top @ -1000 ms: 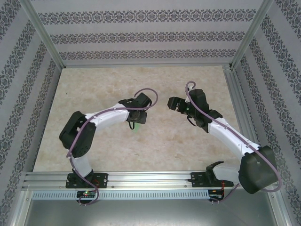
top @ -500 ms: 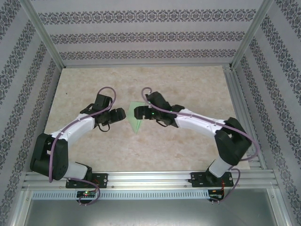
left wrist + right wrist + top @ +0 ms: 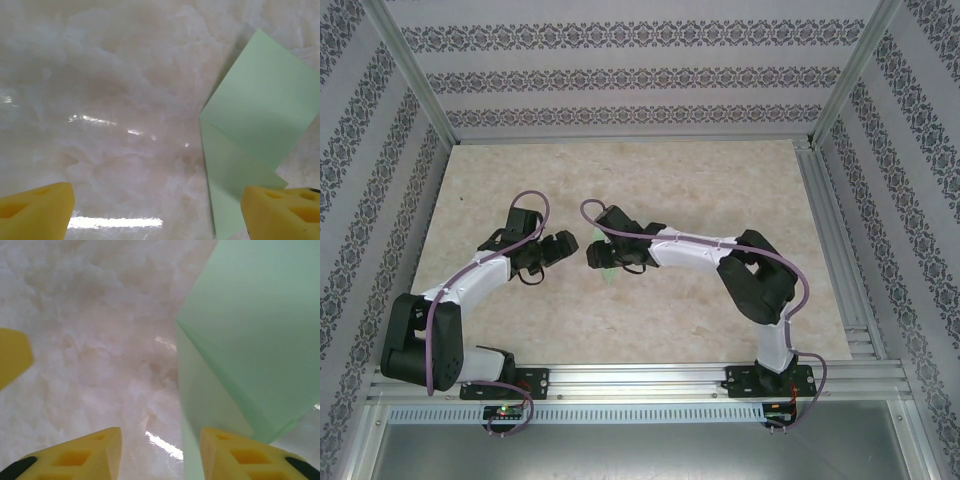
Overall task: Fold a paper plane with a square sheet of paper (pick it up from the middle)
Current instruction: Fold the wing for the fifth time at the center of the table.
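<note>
Two worries from my console: with the half-folded paper sheet lying mid-table between the arms, left gripper spread wide just left of it and right gripper part-open astride its raised flap's edge, an off-crease pinch could crumple it or drag it sideways.

Looked down on a pale marbled table. Found a folded sheet of pale green paper spreading from 1 o'clock down to 6 o'clock, creased from the centre toward 5 o'clock. Kept the right gripper at 6 o'clock, jaws apart, yellow fingertips flanking the paper's left edge. Caught another yellow wedge at 9 o'clock.
</note>
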Tool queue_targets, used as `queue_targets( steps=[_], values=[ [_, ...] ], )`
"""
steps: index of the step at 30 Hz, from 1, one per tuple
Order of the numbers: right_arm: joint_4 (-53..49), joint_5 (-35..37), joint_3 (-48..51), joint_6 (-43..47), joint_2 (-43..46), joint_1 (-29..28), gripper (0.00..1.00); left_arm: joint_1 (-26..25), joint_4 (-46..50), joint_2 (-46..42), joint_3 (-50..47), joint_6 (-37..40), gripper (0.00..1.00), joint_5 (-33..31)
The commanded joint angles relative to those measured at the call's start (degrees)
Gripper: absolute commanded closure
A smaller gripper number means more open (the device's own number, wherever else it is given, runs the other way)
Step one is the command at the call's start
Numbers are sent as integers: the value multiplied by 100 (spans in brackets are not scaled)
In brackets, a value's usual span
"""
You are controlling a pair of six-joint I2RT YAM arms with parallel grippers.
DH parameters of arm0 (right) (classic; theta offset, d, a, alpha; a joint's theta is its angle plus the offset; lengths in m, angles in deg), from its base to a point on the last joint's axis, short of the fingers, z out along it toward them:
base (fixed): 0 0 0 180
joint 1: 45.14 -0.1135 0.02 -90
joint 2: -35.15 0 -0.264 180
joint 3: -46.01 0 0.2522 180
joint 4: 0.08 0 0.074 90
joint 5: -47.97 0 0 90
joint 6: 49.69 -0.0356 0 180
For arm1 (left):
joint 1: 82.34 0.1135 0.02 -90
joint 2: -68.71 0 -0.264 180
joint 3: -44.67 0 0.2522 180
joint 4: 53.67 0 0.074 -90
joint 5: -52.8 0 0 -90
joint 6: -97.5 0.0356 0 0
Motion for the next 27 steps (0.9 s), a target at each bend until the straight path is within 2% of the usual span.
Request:
queue_targets(
  steps=[1, 7, 16, 27],
  values=[
    [-32, -83, -184, 13, -156, 156, 58, 58, -437, 125, -34, -55, 13, 375],
    [4, -161, -83, 20, -307, 339, 62, 54, -898, 373, -12, -52, 16, 1116],
    [380, -403, 229, -126, -372, 552, 68, -84, -1930, 1002, -31, -378, 34, 2094],
    [1118, -880, 862, -457, -165, 801, 69, -369, -2236, 1705, 205, -486, 38, 2326]
  ],
)
